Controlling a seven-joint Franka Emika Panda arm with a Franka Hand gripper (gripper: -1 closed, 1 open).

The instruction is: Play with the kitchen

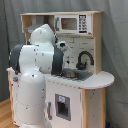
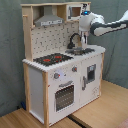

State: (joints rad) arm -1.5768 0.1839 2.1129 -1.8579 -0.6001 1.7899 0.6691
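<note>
The kitchen (image 2: 60, 75) fills the centre of both exterior views and stands on a wooden floor (image 2: 100, 117) before a grey backdrop. I judge it a rigid, heavy piece, too bulky to move as a whole; handling should go to its small fittings only. The likely points to take hold of are the black faucet (image 2: 75, 39), the knobs (image 2: 56, 76) under the stovetop, and the oven door (image 2: 64, 96) by its handle. These parts look hard and smooth, so a light pinch may slip; the faucet's thin curved neck looks the most easily strained.

Appearance: pale wood frame with white panels. In the second exterior view, a grey hood (image 2: 49, 20) sits upper left, a tile-patterned back (image 2: 50, 37) below it, and a stovetop (image 2: 52, 59) with red rings at mid-frame. The sink (image 2: 80, 51) lies to the right of the stovetop. In the first exterior view a microwave panel (image 1: 74, 23) sits at upper centre and the faucet (image 1: 84, 57) at centre right.

The gripper (image 2: 83, 36) hangs over the sink, just beside the faucet, in the upper right of the second exterior view. Whether its fingers are spread or pressed together, I cannot tell. In the first exterior view the arm's white body (image 1: 35, 75) covers the left half of the unit.
</note>
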